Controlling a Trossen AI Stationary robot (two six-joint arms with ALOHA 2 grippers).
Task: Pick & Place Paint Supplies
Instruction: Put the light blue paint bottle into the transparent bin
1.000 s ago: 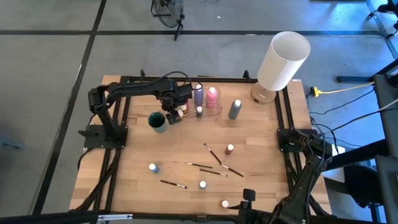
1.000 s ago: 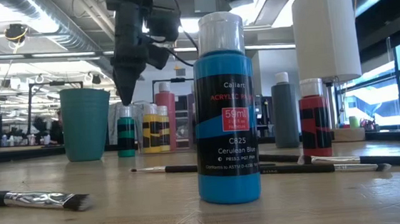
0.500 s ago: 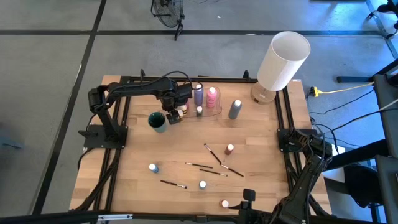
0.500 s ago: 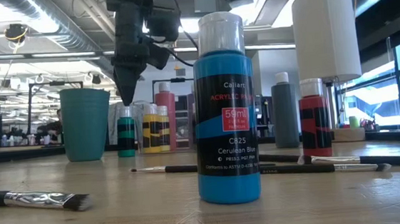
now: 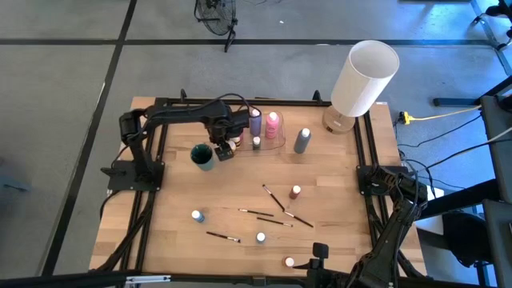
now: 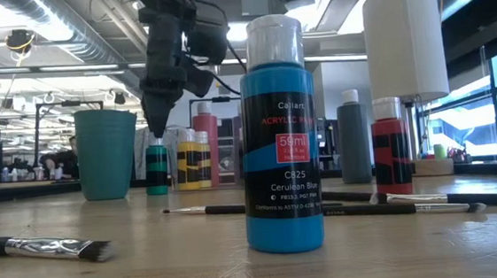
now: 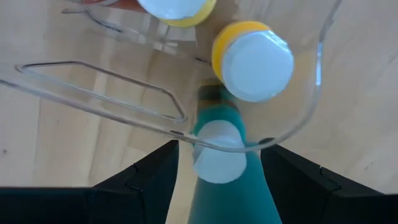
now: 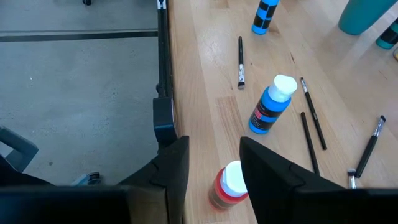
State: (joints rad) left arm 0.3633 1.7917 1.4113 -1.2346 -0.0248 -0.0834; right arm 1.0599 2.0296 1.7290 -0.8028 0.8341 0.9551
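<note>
A pale wooden tabletop (image 5: 176,200) on a black frame stands on a grey workshop floor, a tall white lamp (image 5: 364,76) at its far corner. I have reached my left pincer (image 6: 152,127) to the far side, where it hangs straight over a small green paint bottle (image 7: 214,155). The fingers (image 7: 146,174) are spread to either side of the white cap, and I see no grip on it. The bottle stands upright on its base directly beneath the pincer, right at the curved rim of a clear tray (image 5: 277,144), though I cannot tell whether it sits inside or outside that rim. Just beyond the pincer, two yellow bottles (image 7: 252,56) are already grouped in the tray, with the purple bottle (image 5: 255,120) and pink bottle (image 5: 273,122) past them, so this looks like the collecting spot. A teal cup (image 6: 106,155) stands just beside the pincer on the other side, and the grey bottle (image 5: 302,141) is outside the tray, farther off. Well away from the left pincer, loose paintbrushes (image 5: 274,198) and more small bottles still lie scattered across the near half, so much of the sorting seems undone. My right pincer (image 8: 214,162) waits at the near edge, its fingers parted and empty, with a red bottle (image 8: 227,183) just ahead of it and a blue bottle (image 8: 268,106) beyond.
</note>
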